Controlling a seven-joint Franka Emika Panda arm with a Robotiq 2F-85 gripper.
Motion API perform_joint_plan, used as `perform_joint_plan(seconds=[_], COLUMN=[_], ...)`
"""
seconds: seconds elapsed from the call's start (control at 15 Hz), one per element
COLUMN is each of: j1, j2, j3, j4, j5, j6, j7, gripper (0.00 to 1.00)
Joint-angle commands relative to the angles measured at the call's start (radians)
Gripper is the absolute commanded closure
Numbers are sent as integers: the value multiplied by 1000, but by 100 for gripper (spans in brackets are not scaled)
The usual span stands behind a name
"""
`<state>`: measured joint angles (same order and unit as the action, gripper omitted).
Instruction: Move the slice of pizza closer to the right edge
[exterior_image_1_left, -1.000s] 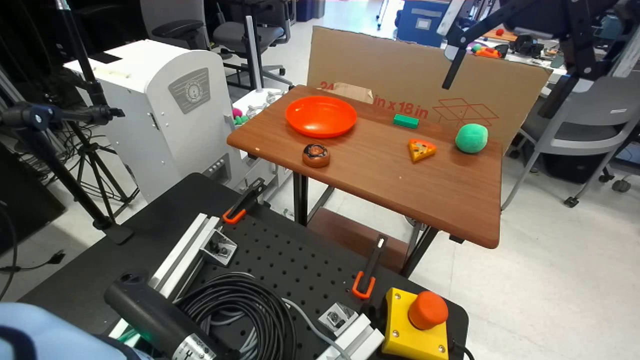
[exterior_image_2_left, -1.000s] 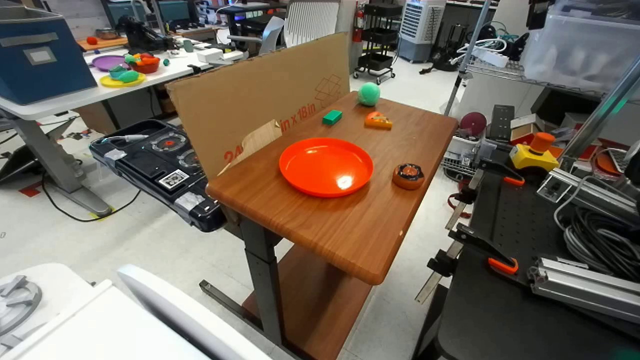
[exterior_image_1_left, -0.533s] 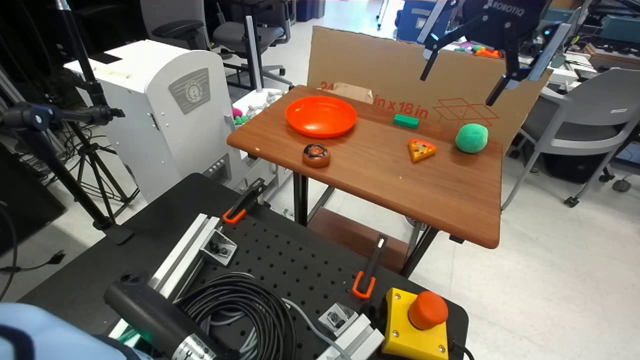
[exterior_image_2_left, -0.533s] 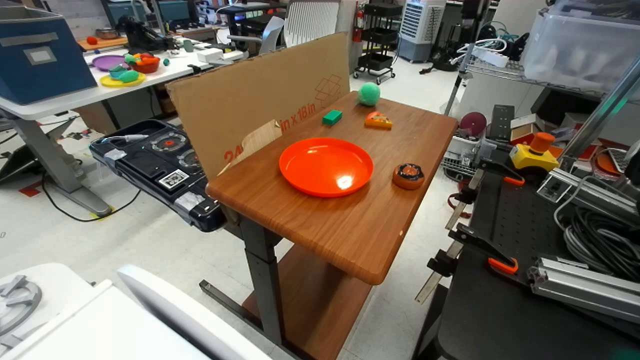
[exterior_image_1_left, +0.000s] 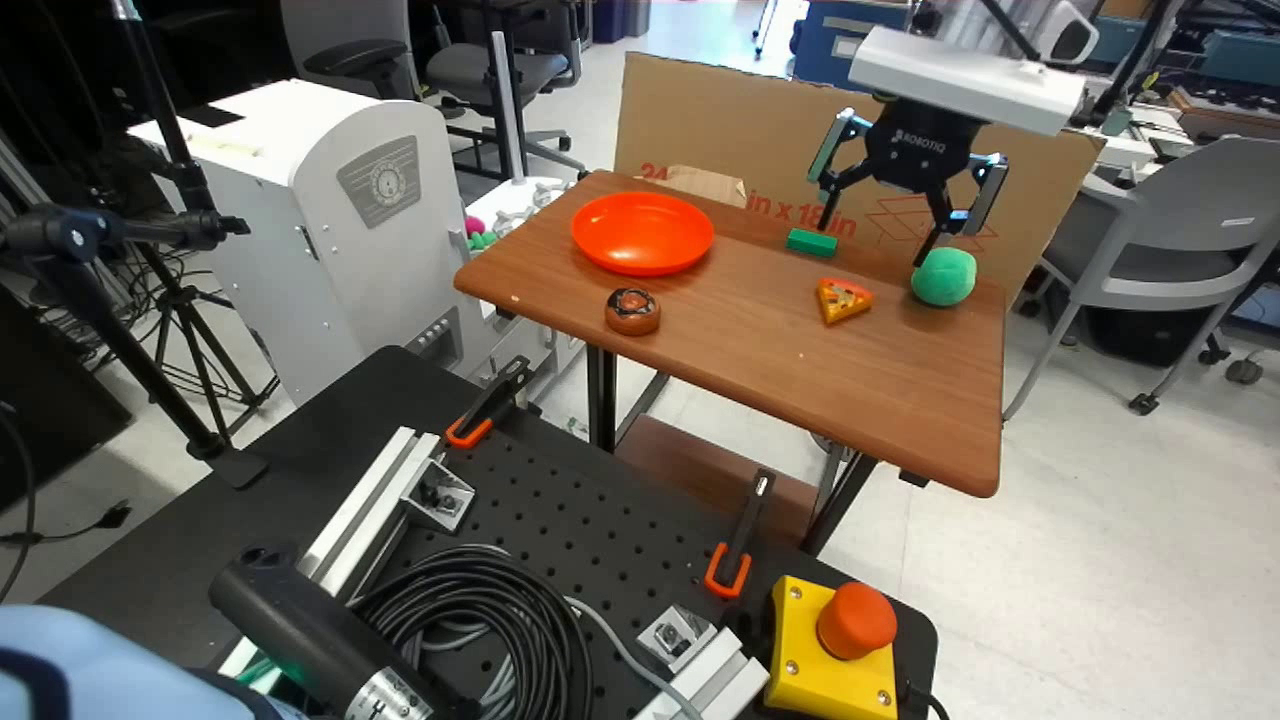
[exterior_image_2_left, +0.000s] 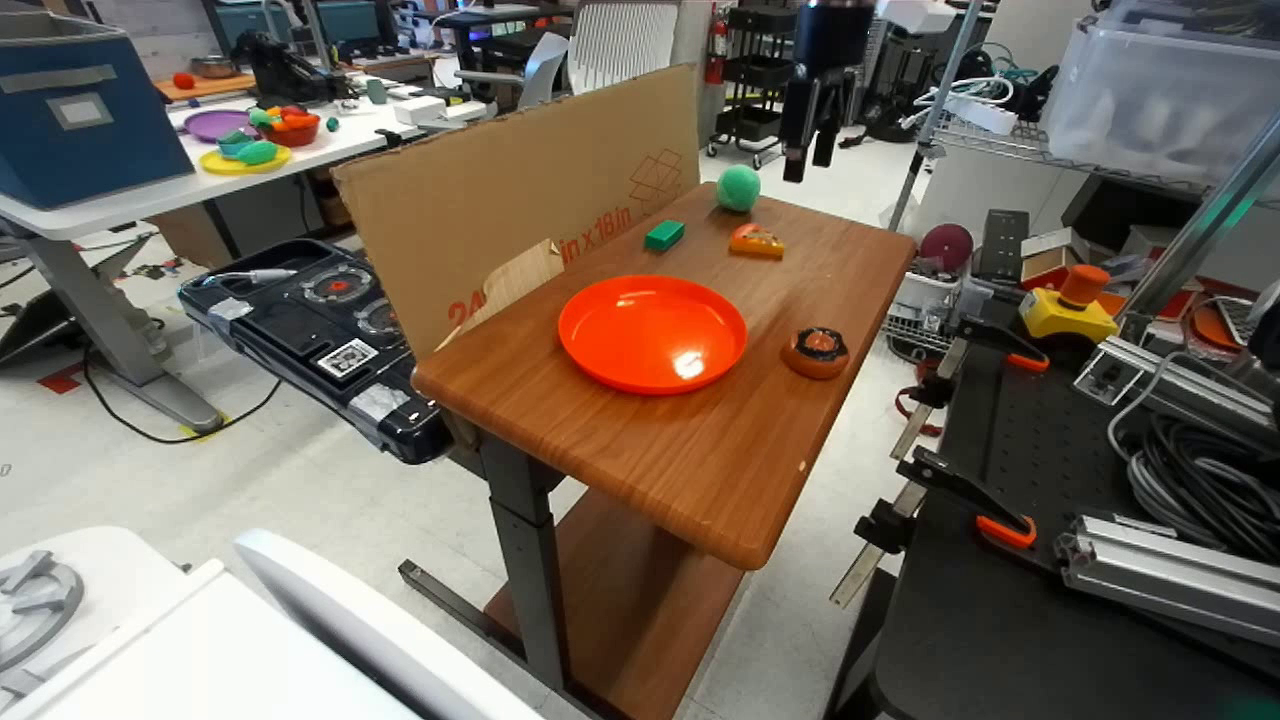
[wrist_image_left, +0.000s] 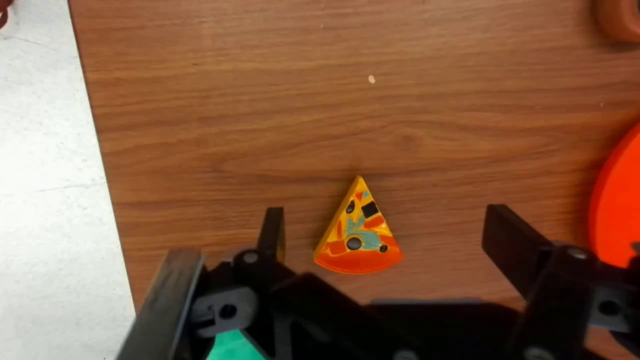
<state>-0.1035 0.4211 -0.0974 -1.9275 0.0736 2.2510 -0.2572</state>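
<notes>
In both exterior views the robot's gripper (exterior_image_1_left: 873, 240) is lower and further left than half a second ago, and more of it shows. Its two fingers (wrist_image_left: 515, 242) stand wide apart, as before, above a brown wooden table (exterior_image_1_left: 760, 350). In the wrist view the slice of pizza (wrist_image_left: 357, 235) appears between the fingertips, lying below them on the wood. It has not moved: in an exterior view it is on the right half of the table, short of the right edge (exterior_image_1_left: 996, 420), nearer than a green block (exterior_image_1_left: 812, 243) and just to the left of a green ball (exterior_image_1_left: 945, 277).

Counted on the tabletop: one slice, one block, one ball, one round orange plate (exterior_image_1_left: 640, 235) at far left, and one round brown toy (exterior_image_1_left: 632, 315) nearer than the plate. All lie where they did. On a near black pegboard (exterior_image_1_left: 560, 500) are two black clamps (exterior_image_1_left: 490, 402) and one yellow box (exterior_image_1_left: 835, 680) with one orange button (exterior_image_1_left: 857, 620).

The gripper's body reads "ROBOTIQ". A far cardboard sheet (exterior_image_1_left: 730, 110) carries red lettering: "24", partly covered, and "in x 18 in". In an exterior view, a black case (exterior_image_2_left: 270, 310) bears one square printed code (exterior_image_2_left: 348, 358).
</notes>
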Motion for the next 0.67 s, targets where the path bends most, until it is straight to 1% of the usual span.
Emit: perform_joint_plan(seconds=[0.0, 0.27, 0.6], j1=[-4, 9, 30], j2=[122, 222, 295], j3=[20, 17, 11], j4=[109, 196, 251], j5=[-38, -84, -144], j6=[18, 2, -3], j7=[50, 104, 152], gripper=[0, 0, 0])
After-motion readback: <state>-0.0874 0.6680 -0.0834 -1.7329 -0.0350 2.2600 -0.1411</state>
